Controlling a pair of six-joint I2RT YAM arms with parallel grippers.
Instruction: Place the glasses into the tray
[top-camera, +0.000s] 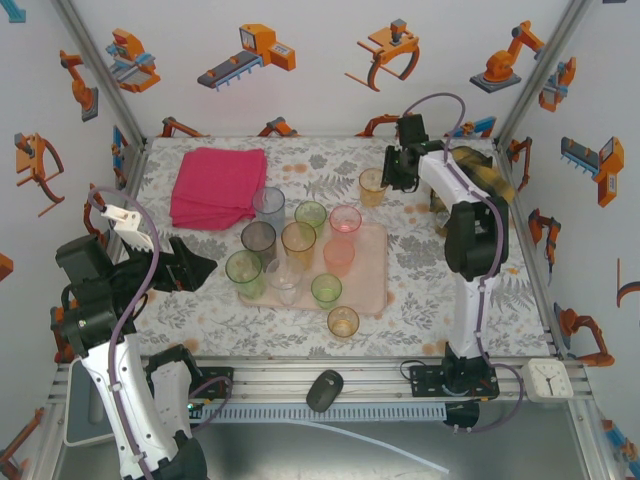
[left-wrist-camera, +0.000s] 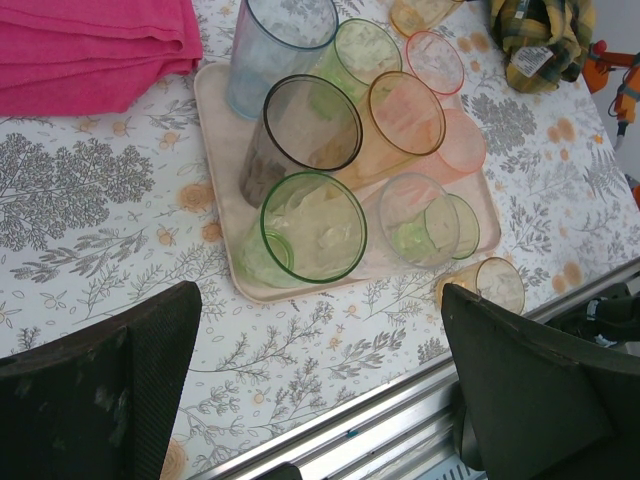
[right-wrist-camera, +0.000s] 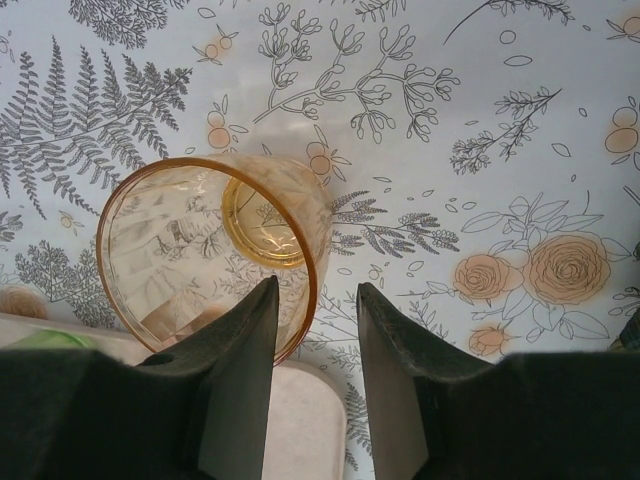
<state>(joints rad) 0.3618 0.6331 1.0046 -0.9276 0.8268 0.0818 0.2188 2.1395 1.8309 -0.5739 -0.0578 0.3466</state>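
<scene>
Floral tabletop, tray (top-camera: 375, 262) mid-table: left half crowded, bare strip along its right rim. Most glasses (top-camera: 298, 240) stand on it. Near orange glass (top-camera: 343, 321) sits just off the front rim; far orange glass (right-wrist-camera: 215, 255) is just beyond the back rim. Right gripper (right-wrist-camera: 315, 290) straddles the far one's wall, jaws narrow, not pinching. Left gripper (top-camera: 203, 264) hovers left of the tray, jaws wide, empty. Magenta cloth (top-camera: 217, 186) takes the back-left.

Robot lab cell, alu frame (top-camera: 280, 375), robot-print walls (top-camera: 320, 100)
</scene>
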